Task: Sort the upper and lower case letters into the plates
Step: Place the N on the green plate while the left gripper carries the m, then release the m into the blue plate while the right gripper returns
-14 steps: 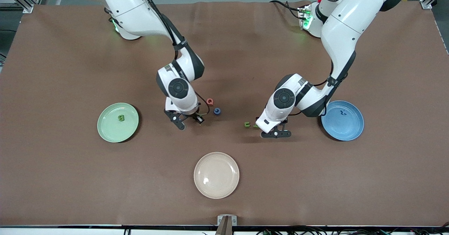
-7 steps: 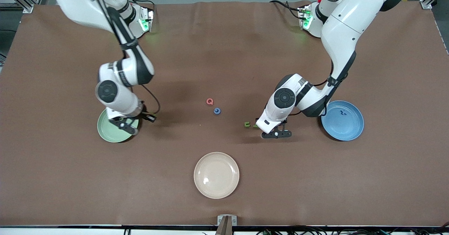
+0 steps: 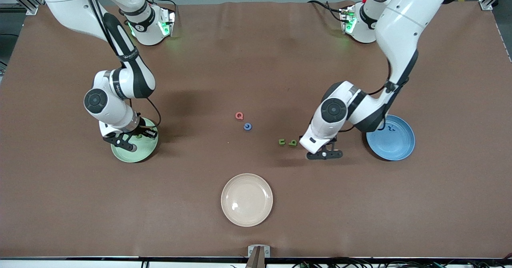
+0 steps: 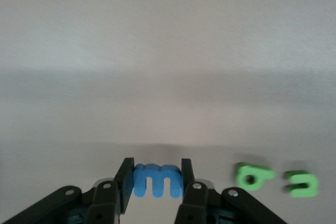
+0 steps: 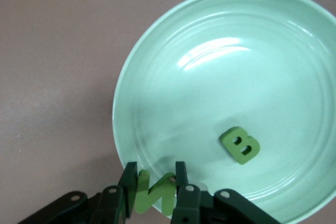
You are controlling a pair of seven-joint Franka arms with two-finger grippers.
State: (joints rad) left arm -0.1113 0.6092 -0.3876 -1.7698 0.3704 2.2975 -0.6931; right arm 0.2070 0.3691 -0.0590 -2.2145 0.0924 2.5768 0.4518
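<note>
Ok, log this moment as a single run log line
right end effector: shut on green N, over green plate holding green B | left end effector: shut on blue m, above table beside blue plate

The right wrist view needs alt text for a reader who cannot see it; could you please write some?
The right tool holds a green letter N over the rim of the pale green plate, where a green letter B already lies.

The pale green round plate lies toward the right arm's end of the table, holding a green block letter B. The blue round plate lies toward the left arm's end. The cream-white round plate sits between them, nearer the front camera.
</note>
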